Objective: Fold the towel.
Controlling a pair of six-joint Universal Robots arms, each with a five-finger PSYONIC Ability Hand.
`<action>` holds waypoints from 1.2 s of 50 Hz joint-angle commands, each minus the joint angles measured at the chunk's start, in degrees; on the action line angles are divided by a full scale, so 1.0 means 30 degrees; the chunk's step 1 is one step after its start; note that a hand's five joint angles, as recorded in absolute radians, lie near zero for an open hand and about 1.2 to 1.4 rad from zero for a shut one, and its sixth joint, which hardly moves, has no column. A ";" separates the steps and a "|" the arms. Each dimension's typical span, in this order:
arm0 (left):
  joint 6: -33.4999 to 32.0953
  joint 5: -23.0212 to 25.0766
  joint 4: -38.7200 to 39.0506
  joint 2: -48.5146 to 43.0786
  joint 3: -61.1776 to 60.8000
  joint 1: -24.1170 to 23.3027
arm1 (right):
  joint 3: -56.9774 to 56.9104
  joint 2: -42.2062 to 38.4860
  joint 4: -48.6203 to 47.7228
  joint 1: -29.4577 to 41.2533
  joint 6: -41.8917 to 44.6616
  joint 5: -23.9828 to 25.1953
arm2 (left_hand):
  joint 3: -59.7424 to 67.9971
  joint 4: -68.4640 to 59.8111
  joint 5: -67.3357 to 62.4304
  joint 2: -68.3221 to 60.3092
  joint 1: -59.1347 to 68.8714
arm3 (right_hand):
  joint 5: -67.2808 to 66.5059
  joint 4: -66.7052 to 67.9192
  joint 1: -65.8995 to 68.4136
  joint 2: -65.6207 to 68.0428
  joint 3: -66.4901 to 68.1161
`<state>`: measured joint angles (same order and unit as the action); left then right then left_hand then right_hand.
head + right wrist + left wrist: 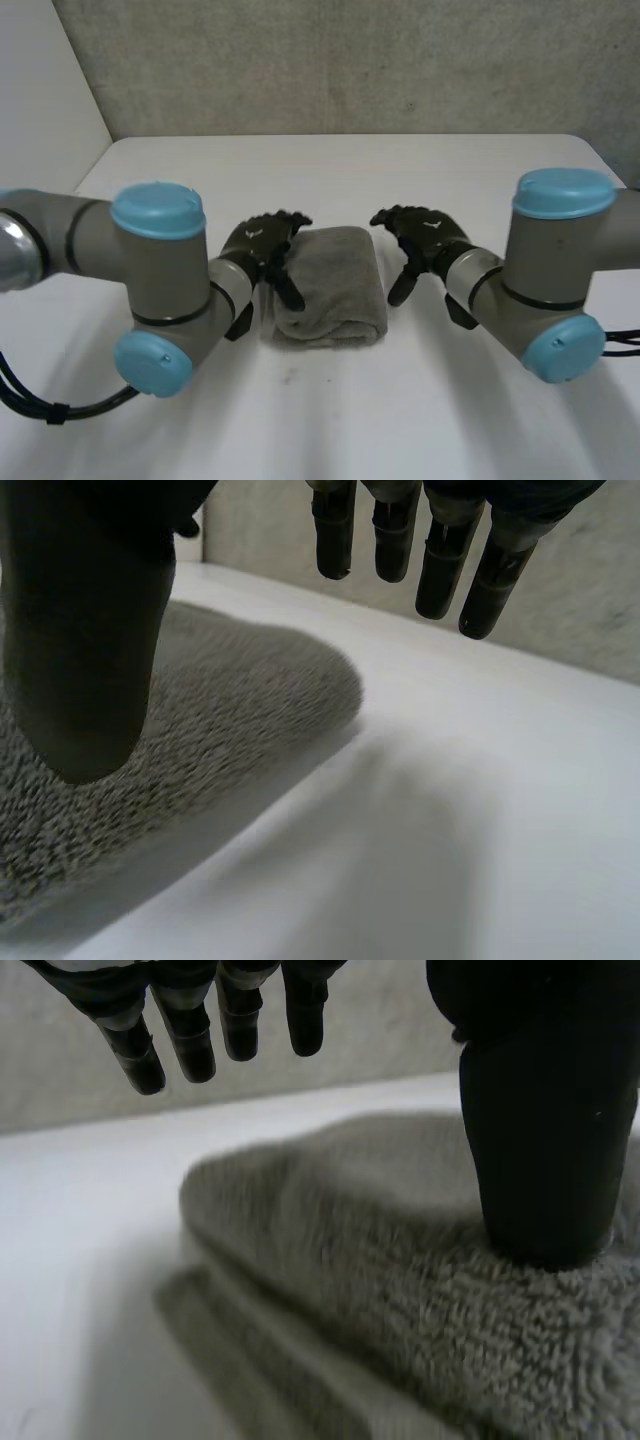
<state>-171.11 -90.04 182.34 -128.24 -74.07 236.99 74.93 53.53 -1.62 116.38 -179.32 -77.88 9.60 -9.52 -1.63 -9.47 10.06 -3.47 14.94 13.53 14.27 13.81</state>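
A grey towel [330, 285] lies folded into a thick narrow bundle in the middle of the white table [350, 420]. My left hand [262, 245] is at its left edge, open, with its thumb resting on the towel [400, 1280] and its fingers [190, 1040] straight above the table. My right hand [425, 240] hovers just right of the bundle, open, touching nothing. From the right wrist, its thumb [85, 660] hangs over the towel [220, 710] and its fingers [440, 560] hang straight above bare table.
The table's far edge [350, 137] meets a grey wall behind. Both grey arms with blue caps flank the towel, the left elbow [155, 290] and the right elbow [560, 280] near the front. Bare table lies in front of and behind the towel.
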 commanded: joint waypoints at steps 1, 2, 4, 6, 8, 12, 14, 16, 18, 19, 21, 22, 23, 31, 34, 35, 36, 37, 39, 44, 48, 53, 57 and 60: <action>-0.0386 -0.1421 -0.0077 -0.0406 -0.0738 0.0075 | -0.2590 -0.2543 0.2029 0.0961 0.0330 0.0471 | 0.0132 -0.0161 0.0545 -0.0178 -0.0021 | 0.1155 -0.1646 -0.1177 -0.1423 -0.1270; -0.0618 -0.1421 -0.0106 -0.0406 -0.0941 0.0104 | -0.3117 -0.3042 0.2439 0.1108 0.0475 0.0471 | 0.0132 -0.0161 0.0545 -0.0178 -0.0021 | 0.1155 -0.1646 -0.1177 -0.1423 -0.1270; -0.1001 -0.1421 -0.0165 -0.0377 -0.1119 0.0104 | -0.3470 -0.3424 0.2791 0.1196 0.0767 0.0471 | 0.0132 -0.0161 0.0545 -0.0178 -0.0021 | 0.1155 -0.1646 -0.1177 -0.1423 -0.1270; -0.1876 -0.1480 -0.0224 -0.0319 -0.1528 0.0104 | -0.3851 -0.3718 0.3027 0.1342 0.1176 0.0384 | 0.0132 -0.0161 0.0545 -0.0178 -0.0021 | 0.1155 -0.1646 -0.1177 -0.1423 -0.1270; -0.2344 -0.1480 -0.0166 -0.0318 -0.1703 0.0104 | -0.4060 -0.3955 0.3176 0.1373 0.1619 0.0324 | 0.0132 -0.0161 0.0545 -0.0178 -0.0021 | 0.1155 -0.1646 -0.1177 -0.1423 -0.1270; -0.2876 -0.1421 -0.0165 -0.0230 -0.1910 0.0075 | -0.4265 -0.3927 0.3205 0.1431 0.2643 0.0236 | 0.0132 -0.0161 0.0545 -0.0178 -0.0021 | 0.1155 -0.1646 -0.1177 -0.1423 -0.1270; -0.2876 -0.1421 -0.0165 0.0002 -0.1881 0.0046 | -0.4265 -0.3692 0.3234 0.1431 0.2586 0.0236 | 0.0132 -0.0161 0.0545 -0.0178 -0.0021 | 0.1155 -0.1646 -0.1177 -0.1423 -0.1270; -0.2876 -0.1421 -0.0165 0.0294 -0.1794 0.0017 | -0.4236 -0.2556 0.3234 0.1460 0.2382 0.0295 | 0.0132 -0.0161 0.0545 -0.0178 -0.0021 | 0.1155 -0.1646 -0.1177 -0.1423 -0.1270; -0.2818 -0.1421 -0.0165 0.0707 -0.1705 -0.0071 | -0.4236 -0.1737 0.3234 0.1432 0.2178 0.0295 | 0.0132 -0.0161 0.0545 -0.0178 -0.0021 | 0.1155 -0.1646 -0.1177 -0.1423 -0.1270; -0.2789 -0.1450 -0.0165 0.1200 -0.1618 -0.0187 | -0.4236 -0.1729 0.3234 0.1431 0.2176 0.0295 | 0.0132 -0.0161 0.0545 -0.0178 -0.0021 | 0.1155 -0.1646 -0.1177 -0.1423 -0.1270; -0.2759 -0.1451 -0.0252 0.1843 -0.1472 -0.0334 | -0.4207 0.0195 0.3293 0.1373 0.1040 0.0266 | 0.0132 -0.0161 0.0545 -0.0178 -0.0021 | 0.1155 -0.1646 -0.1177 -0.1423 -0.1270; -0.2701 -0.1480 -0.0311 0.2662 -0.1297 -0.0451 | -0.4206 0.0205 0.3293 0.1373 0.1033 0.0266 | 0.0132 -0.0161 0.0545 -0.0178 -0.0021 | 0.1155 -0.1646 -0.1177 -0.1423 -0.1270; -0.2700 -0.1480 -0.0312 0.2670 -0.1295 -0.0452 | -0.4148 0.1307 0.3351 0.1228 0.0366 0.0266 | 0.0132 -0.0161 0.0545 -0.0178 -0.0021 | 0.1155 -0.1646 -0.1177 -0.1423 -0.1270; -0.2993 -0.1539 -0.1425 0.7387 -0.0650 0.0485 | -0.2747 0.6523 0.3586 -0.0409 0.0589 -0.0726 | 0.0132 -0.0161 0.0545 -0.0178 -0.0021 | 0.1155 -0.1646 -0.1177 -0.1423 -0.1270; -0.3052 -0.1480 -0.2099 0.8617 -0.0621 0.1540 | -0.1575 0.7933 0.3411 -0.1173 0.2022 -0.1663 | 0.0132 -0.0161 0.0545 -0.0178 -0.0021 | 0.1155 -0.1646 -0.1177 -0.1423 -0.1270; -0.3052 -0.1480 -0.2534 0.9139 -0.0621 0.1859 | -0.1570 0.7939 0.3410 -0.1176 0.2029 -0.1668 | 0.0132 -0.0161 0.0545 -0.0178 -0.0021 | 0.1155 -0.1646 -0.1177 -0.1423 -0.1270; -0.2994 -0.1451 -0.2944 0.9638 -0.0737 0.2152 | -0.1077 0.8374 0.3439 -0.1437 0.2696 -0.2074 | 0.0132 -0.0161 0.0545 -0.0178 -0.0021 | 0.1155 -0.1646 -0.1177 -0.1423 -0.1270; -0.2993 -0.1451 -0.2948 0.9643 -0.0738 0.2155 | -0.0695 0.8640 0.3410 -0.1759 0.3109 -0.2397 | 0.0132 -0.0161 0.0545 -0.0178 -0.0021 | 0.1155 -0.1646 -0.1177 -0.1423 -0.1270; -0.2905 -0.1451 -0.3271 1.0082 -0.0768 0.2302 | -0.0459 0.8787 0.3439 -0.1994 0.3316 -0.2690 | 0.0132 -0.0161 0.0545 -0.0178 -0.0021 | 0.1155 -0.1646 -0.1177 -0.1423 -0.1270; -0.2877 -0.1539 -0.3622 1.0871 -0.0562 0.2768 | 0.0070 0.9052 0.3410 -0.2289 0.3348 -0.3336 | 0.0132 -0.0161 0.0545 -0.0178 -0.0021 | 0.1155 -0.1646 -0.1177 -0.1423 -0.1270; -0.2818 -0.1510 -0.3622 1.1194 -0.0708 0.3149 | 0.0042 0.9082 0.3410 -0.2377 0.3318 -0.3951 | 0.0132 -0.0161 0.0545 -0.0178 -0.0021 | 0.1155 -0.1646 -0.1177 -0.1423 -0.1270; -0.2759 -0.1363 -0.3652 1.1254 -0.0650 0.3268 | 0.0187 0.9082 0.3410 -0.2144 0.3318 -0.4099 | 0.0132 -0.0161 0.0545 -0.0178 -0.0021 | 0.1155 -0.1646 -0.1177 -0.1423 -0.1270; -0.2759 -0.1334 -0.3652 1.1050 -0.0358 0.3006 | 0.0217 0.9082 0.3381 -0.2055 0.3318 -0.4099 | 0.0132 -0.0161 0.0545 -0.0178 -0.0021 | 0.1155 -0.1646 -0.1177 -0.1423 -0.1270; -0.2759 -0.1305 -0.3623 1.1020 -0.0445 0.2975 | 0.0305 0.9082 0.3322 -0.2055 0.3318 -0.4129 | 0.0132 -0.0161 0.0545 -0.0178 -0.0021 | 0.1155 -0.1646 -0.1177 -0.1423 -0.1270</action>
<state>-179.39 -94.12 171.35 -94.67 -75.62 246.49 75.55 80.80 8.57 109.89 -169.33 -90.27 9.60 -9.52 -1.48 -9.47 9.67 -3.48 14.94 12.65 13.61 13.81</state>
